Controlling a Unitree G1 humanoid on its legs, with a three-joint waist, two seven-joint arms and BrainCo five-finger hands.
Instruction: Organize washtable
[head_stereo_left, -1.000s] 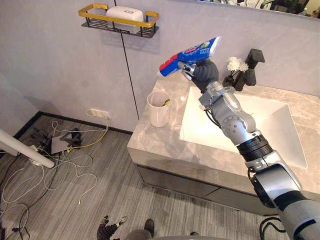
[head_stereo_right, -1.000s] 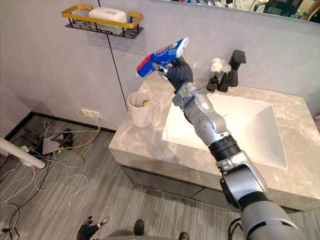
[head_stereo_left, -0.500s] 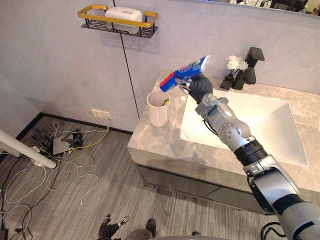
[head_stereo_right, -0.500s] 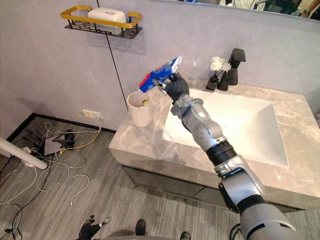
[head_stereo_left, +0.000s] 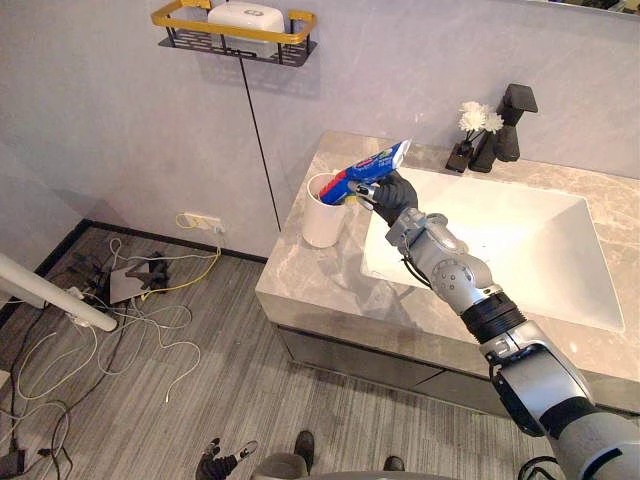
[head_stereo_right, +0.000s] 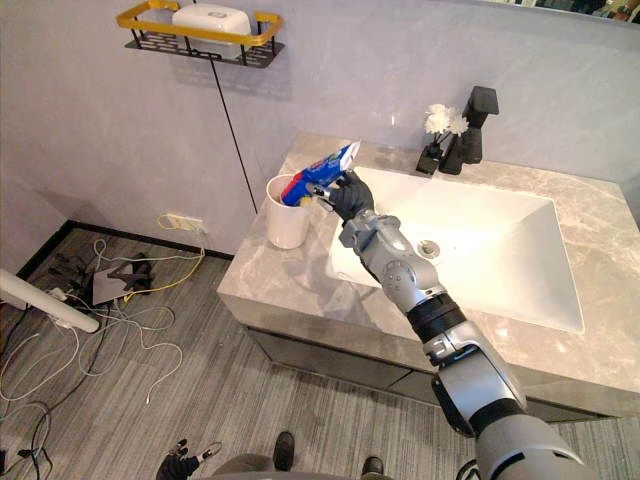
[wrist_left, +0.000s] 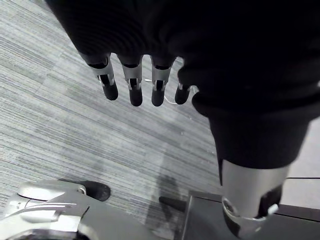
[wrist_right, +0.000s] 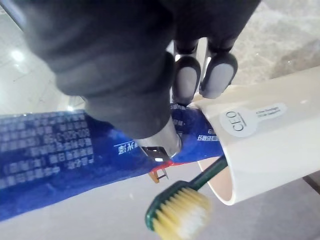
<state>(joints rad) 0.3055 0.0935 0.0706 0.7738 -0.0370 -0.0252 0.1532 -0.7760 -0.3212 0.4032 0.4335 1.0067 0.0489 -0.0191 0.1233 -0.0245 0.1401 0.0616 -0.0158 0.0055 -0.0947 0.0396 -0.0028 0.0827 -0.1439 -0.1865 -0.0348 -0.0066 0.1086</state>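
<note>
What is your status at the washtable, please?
Right hand shut on toothpaste tube, its lower end at the white cup mouth. Left hand open, idle above floor. Toothbrush in cup, close beside the tube.

Silver-grey arm, black-banded — right hand dark, ribbed.

One blue toothpaste tube is lying in the curled fingers of the right hand. One white cup is standing right at those fingertips, and one green toothbrush is leaning out of it, close beside them. Behind the fingers, one sink is sitting in one stone counter, with one black faucet and one dark vase of white flowers standing well apart from them. High above the fingers, one wall shelf is carrying one white box.
</note>
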